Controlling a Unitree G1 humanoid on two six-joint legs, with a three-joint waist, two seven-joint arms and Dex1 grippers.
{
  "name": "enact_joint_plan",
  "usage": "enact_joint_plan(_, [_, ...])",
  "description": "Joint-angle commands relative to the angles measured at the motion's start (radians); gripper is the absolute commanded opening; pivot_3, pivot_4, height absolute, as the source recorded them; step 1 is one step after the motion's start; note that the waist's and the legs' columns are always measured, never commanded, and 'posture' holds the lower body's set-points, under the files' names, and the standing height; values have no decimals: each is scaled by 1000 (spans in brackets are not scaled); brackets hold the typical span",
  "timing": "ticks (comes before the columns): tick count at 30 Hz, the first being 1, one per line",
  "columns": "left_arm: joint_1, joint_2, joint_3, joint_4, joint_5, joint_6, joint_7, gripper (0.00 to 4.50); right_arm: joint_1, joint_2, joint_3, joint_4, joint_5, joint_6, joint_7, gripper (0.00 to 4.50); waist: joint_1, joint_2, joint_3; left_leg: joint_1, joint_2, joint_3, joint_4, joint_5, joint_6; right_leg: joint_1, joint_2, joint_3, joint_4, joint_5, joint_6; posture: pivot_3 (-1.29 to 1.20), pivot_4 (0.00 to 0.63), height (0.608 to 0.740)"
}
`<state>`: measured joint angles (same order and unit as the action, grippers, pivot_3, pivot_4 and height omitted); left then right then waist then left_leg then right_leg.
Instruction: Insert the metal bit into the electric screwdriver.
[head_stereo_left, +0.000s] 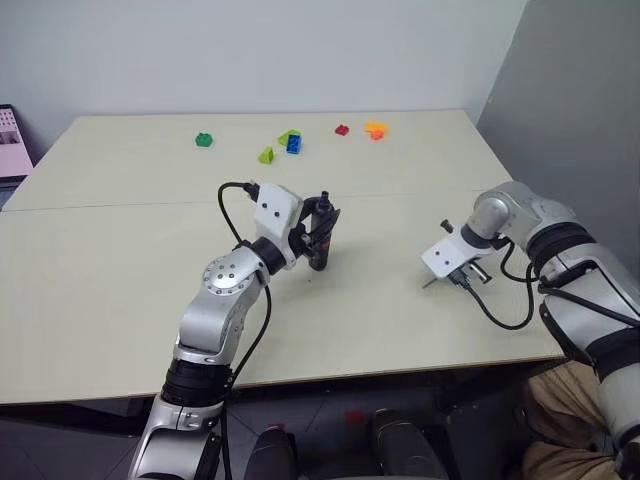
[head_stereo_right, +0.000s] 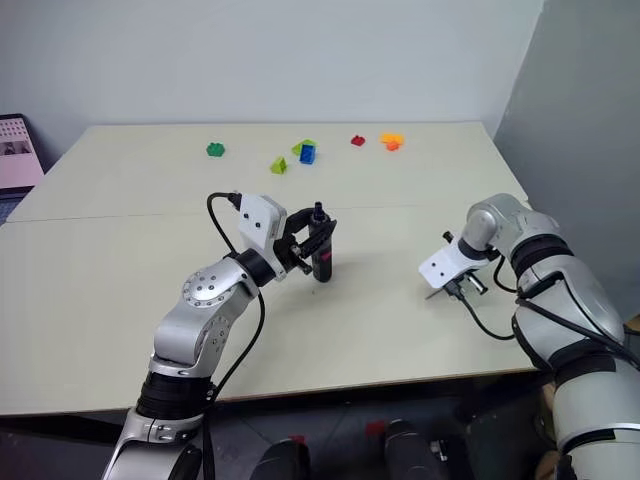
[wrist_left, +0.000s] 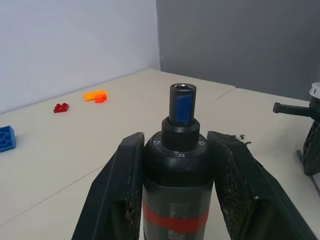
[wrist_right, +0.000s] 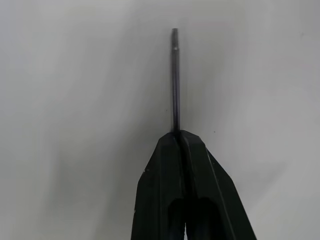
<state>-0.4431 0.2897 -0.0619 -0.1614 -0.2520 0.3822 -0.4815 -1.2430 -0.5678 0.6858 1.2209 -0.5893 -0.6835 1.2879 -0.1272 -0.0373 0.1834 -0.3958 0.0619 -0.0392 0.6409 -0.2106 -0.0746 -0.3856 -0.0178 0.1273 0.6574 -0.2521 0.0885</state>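
Mid-frame, my left gripper clamps the upright electric screwdriver; lower right, near the table edge, my right gripper, pointing down, pinches the metal bit.

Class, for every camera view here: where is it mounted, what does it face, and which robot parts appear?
Head views: look down over the table and both arms.
Left wrist view: looks along the left gripper, clamped on the electric screwdriver.
Right wrist view: looks down along the right gripper, pinching the metal bit.
Shared: the screwdriver.
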Motion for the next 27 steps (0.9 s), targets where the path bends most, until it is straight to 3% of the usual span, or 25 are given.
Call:
enact_joint_plan(1, [6, 2, -9, -7, 6, 9, -6, 1617, -23, -2, -48, 0, 31, 13, 18, 0, -2, 0, 0, 0, 0, 0, 0, 0, 0, 0, 0, 0, 0, 0, 0, 0, 150, 740])
enact_joint_plan(8, [-23, -20, 10, -68, -35, 46, 9, 1617, -14, -38, -202, -84, 201, 80, 129, 0, -2, 4, 4, -3, -1, 0, -3, 0, 0, -2, 0, 0, -1, -1, 1, 0, 150, 740])
enact_joint_plan(14, [-57, -68, 10, -156, -84, 118, 34, 1616, 168, -110, -434, -465, 483, 392, 188, 0, 21, 7, 6, -6, 0, -3, -12, 0, 0, -3, 0, -3, -11, 1, 5, 0, 150, 740])
enact_joint_plan(21, [15, -26, -55, -242, -113, 108, -71, 1616, 495, -123, -694, -1069, 765, 948, -5, 0, 49, 10, 8, -14, -1, -6, -14, -1, -2, -9, -1, -6, -12, 0, 3, 0, 150, 740])
enact_joint_plan(27, [56, -24, -82, -194, -24, -61, -71, 1615, 652, -46, -838, -1380, 950, 1231, -231, 0, 55, 10, 8, -22, -1, -7, -13, -1, -2, -18, -1, -7, -11, 0, 3, 0, 150, 740])
